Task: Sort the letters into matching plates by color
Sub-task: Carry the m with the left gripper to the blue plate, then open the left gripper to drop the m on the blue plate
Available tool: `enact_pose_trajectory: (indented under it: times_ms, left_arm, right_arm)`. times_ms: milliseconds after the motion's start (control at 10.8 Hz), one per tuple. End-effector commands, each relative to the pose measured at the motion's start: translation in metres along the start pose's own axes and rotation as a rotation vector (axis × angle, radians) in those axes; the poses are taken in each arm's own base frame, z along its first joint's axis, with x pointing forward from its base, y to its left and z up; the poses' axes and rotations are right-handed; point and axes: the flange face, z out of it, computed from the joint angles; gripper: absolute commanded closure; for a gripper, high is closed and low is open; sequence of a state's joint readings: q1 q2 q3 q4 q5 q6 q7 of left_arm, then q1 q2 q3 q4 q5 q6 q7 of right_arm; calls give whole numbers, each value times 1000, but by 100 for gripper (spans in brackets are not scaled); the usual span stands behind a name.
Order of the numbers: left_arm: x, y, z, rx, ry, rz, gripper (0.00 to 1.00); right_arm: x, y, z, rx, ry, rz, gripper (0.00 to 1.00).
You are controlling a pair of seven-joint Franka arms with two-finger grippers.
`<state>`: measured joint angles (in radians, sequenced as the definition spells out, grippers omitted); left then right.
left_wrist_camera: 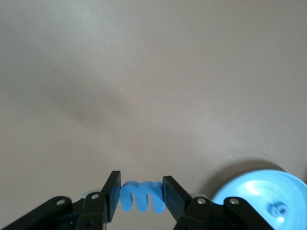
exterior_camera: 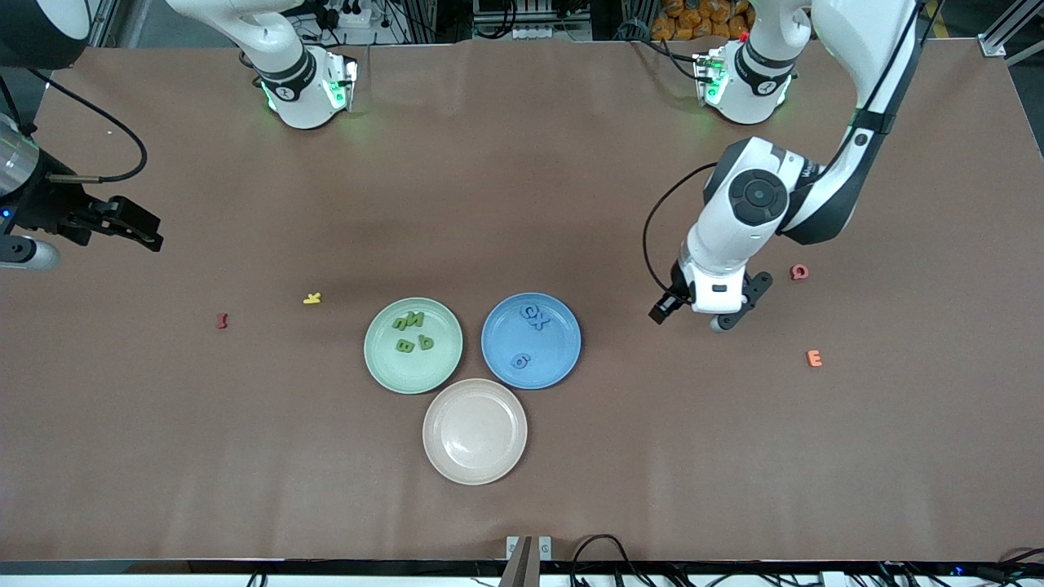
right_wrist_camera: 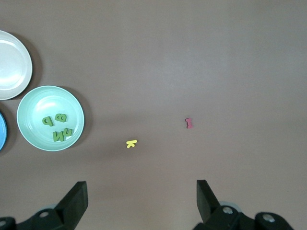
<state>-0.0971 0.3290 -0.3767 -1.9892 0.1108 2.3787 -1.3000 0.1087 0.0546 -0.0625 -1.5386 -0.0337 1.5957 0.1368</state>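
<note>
My left gripper (exterior_camera: 708, 316) hangs over bare table, beside the blue plate (exterior_camera: 558, 352) toward the left arm's end. In the left wrist view this gripper (left_wrist_camera: 140, 186) is shut on a blue letter (left_wrist_camera: 142, 198) with three legs, and the blue plate (left_wrist_camera: 254, 191) shows close by. The blue plate holds three blue letters (exterior_camera: 534, 316). Several green letters (exterior_camera: 412, 333) lie in the green plate (exterior_camera: 390, 368). The beige plate (exterior_camera: 475, 430) holds nothing. My right gripper (exterior_camera: 149, 228) waits open over the right arm's end of the table, its fingers (right_wrist_camera: 76, 199) wide apart.
Loose on the table are a yellow letter (exterior_camera: 312, 298) and a red letter (exterior_camera: 222, 320) toward the right arm's end. A red letter (exterior_camera: 799, 271) and an orange E (exterior_camera: 814, 358) lie toward the left arm's end, near the left gripper.
</note>
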Motion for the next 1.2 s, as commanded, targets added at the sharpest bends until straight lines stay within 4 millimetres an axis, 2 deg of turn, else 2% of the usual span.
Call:
enact_pose_trajectory:
  times_ms: [0,92,277,369,646,923,1015,1108]
  left_arm:
    - [-19,33,7,-28,-96,-68,100]
    - [-28,47,16,-39,-138,-88,100]
    - [-28,74,26,-75,-217,-146,100]
    - [-46,86,33,-83,-259,-155,100]
    - [-76,115,55,-109,-321,-172,100]
    - [-108,142,65,-205,-323,-173,100]
    - [-106,146,67,-229,-317,-169,69]
    - [-104,146,66,-234,-308,-161,8]
  right_arm:
    - [0,0,-1,2,5,-5,0]
    - [0,0,0,2,3,-5,0]
    - [0,-1,0,4,3,-6,0]
    - [0,-1,0,4,3,-6,0]
    - [0,-2,1,3,2,-5,0]
    - [0,-2,1,3,2,-3,0]
    - [1,-2,2,3,-1,-3,0]
    - [2,-2,3,2,-3,-2,0]
